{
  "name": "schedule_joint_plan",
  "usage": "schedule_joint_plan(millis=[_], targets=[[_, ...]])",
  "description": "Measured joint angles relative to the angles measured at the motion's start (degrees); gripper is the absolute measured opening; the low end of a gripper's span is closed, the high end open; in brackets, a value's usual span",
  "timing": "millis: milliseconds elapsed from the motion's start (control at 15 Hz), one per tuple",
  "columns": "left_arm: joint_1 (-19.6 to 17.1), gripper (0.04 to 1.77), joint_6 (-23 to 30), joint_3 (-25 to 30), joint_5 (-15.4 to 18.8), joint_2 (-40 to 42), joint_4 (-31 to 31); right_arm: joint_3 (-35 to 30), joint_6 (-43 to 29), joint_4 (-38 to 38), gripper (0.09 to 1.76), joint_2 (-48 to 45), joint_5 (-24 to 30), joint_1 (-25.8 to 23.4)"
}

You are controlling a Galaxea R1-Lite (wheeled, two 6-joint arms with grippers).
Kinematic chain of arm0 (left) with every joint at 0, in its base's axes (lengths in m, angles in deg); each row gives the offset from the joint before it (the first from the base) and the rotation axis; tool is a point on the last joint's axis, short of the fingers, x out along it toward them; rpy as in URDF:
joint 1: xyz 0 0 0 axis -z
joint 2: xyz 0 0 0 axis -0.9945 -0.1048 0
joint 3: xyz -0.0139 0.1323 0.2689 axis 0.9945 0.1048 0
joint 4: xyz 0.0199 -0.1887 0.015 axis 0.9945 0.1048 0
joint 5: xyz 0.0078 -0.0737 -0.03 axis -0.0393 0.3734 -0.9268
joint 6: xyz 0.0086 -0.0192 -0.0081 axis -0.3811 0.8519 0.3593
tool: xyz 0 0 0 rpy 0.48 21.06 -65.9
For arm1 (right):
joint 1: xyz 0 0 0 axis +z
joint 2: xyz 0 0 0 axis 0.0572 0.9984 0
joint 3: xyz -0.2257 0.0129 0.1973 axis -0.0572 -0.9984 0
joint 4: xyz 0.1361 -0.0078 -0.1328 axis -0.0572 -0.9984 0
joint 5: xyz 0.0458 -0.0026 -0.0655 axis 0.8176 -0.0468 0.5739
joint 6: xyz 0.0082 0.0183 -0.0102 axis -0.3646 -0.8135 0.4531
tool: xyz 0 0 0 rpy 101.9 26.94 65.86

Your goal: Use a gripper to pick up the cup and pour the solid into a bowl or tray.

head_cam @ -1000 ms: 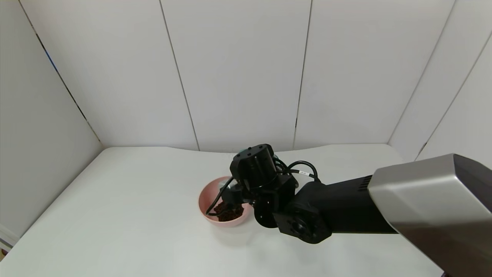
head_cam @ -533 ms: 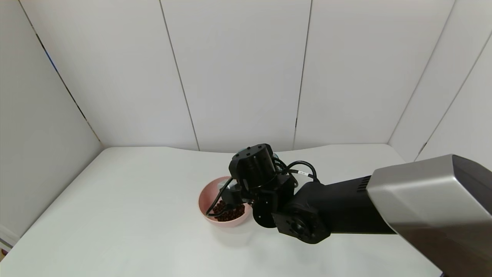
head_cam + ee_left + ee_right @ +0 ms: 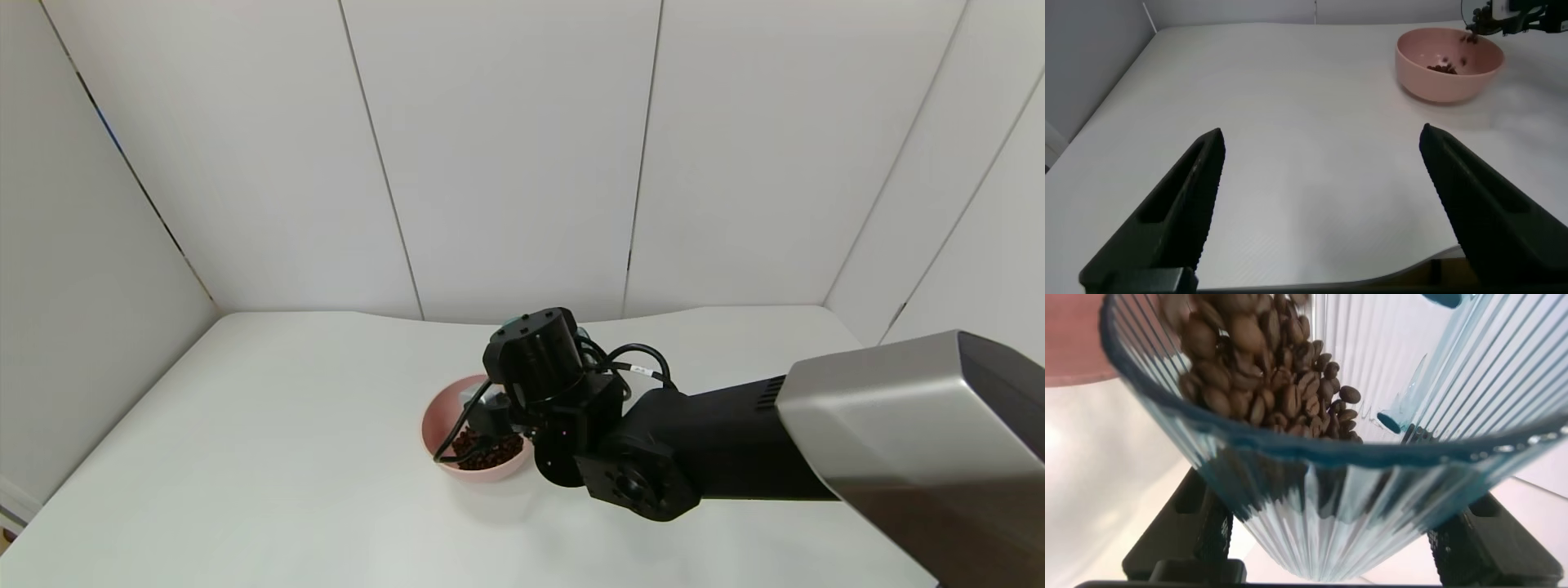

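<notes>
My right gripper is shut on the ribbed blue-grey cup and holds it tipped over the pale-pink bowl. In the right wrist view brown pellets slide toward the cup's rim. More pellets lie in the bowl's bottom. In the head view the cup is mostly hidden behind the wrist. The left wrist view shows the bowl far off, with pellets falling into it. My left gripper is open and empty, low over the table's near left part.
The white table is bounded by white wall panels at the back and both sides. My right arm reaches in from the right, over the table's right half. The table's front edge shows in the left wrist view.
My right wrist has barely moved. The pile of pellets in the bowl has grown and spread.
</notes>
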State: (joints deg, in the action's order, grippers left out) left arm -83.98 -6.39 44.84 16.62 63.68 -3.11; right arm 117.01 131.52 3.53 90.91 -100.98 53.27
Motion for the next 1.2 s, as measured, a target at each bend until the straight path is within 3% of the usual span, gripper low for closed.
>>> schedule_joint_plan(millis=[867, 1200], targets=[[0.0, 1.72, 0.0, 0.0, 0.0, 0.0, 0.0, 0.0, 1.6, 1.9, 1.33, 0.5, -2.0, 0.5], [0.0, 1.72, 0.0, 0.0, 0.0, 0.0, 0.0, -0.5, -1.8, 2.7, 1.33, 0.4, -0.6, -0.2]])
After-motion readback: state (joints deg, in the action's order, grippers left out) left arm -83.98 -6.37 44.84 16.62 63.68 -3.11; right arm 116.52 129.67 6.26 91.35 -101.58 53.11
